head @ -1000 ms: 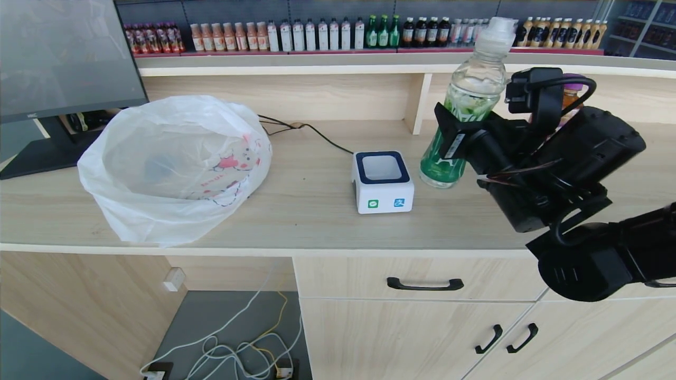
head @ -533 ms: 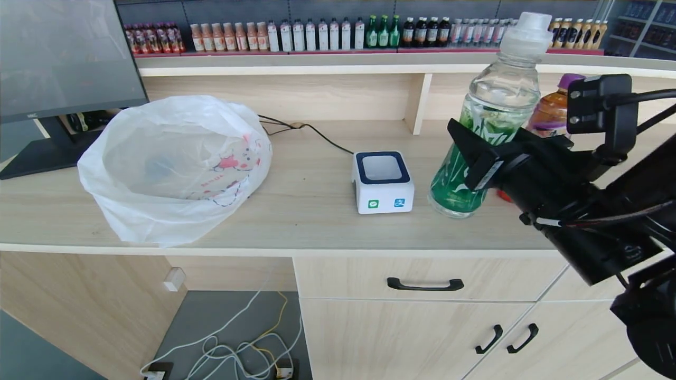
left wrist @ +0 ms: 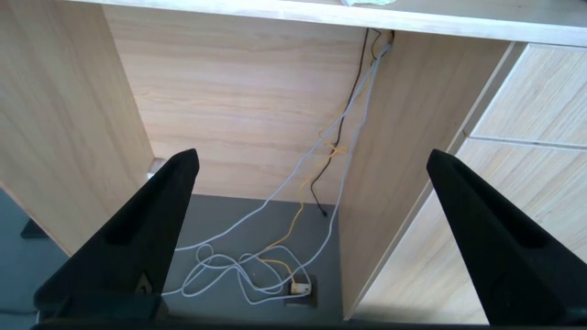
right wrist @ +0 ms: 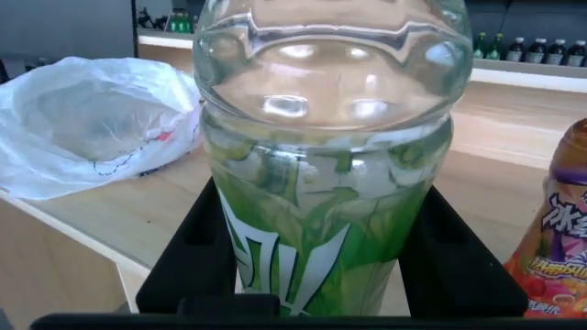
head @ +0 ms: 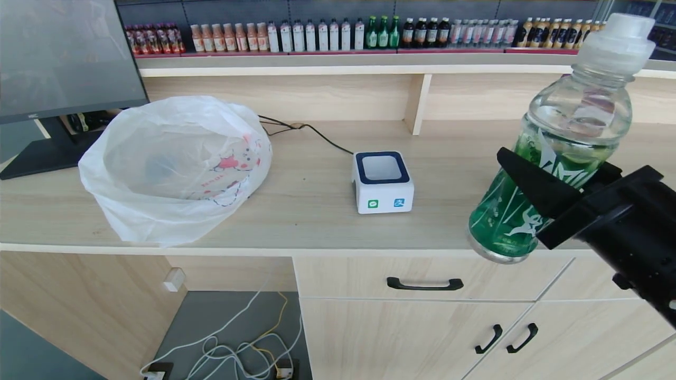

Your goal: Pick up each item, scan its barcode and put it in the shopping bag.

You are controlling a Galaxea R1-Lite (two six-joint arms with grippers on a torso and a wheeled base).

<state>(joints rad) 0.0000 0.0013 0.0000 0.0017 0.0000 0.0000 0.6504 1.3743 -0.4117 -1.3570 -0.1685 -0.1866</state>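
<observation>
right hand (head: 554, 198) clamped on green bottle (head: 575, 121) mid-label, held tilted above table (head: 317, 221) front edge, right of scanner (head: 382, 181), bag (head: 174, 163) toward left end. Looks near full so hefty, thin plastic flexes, label probably slick: grip the waist firmly, don't crush

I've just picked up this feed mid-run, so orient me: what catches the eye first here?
The green-labelled bottle looms largest, held upright in the right gripper, to the right of the scanner. Next comes the white shopping bag, open on the left side of the counter, with the small white scanner standing between bag and bottle.
</observation>
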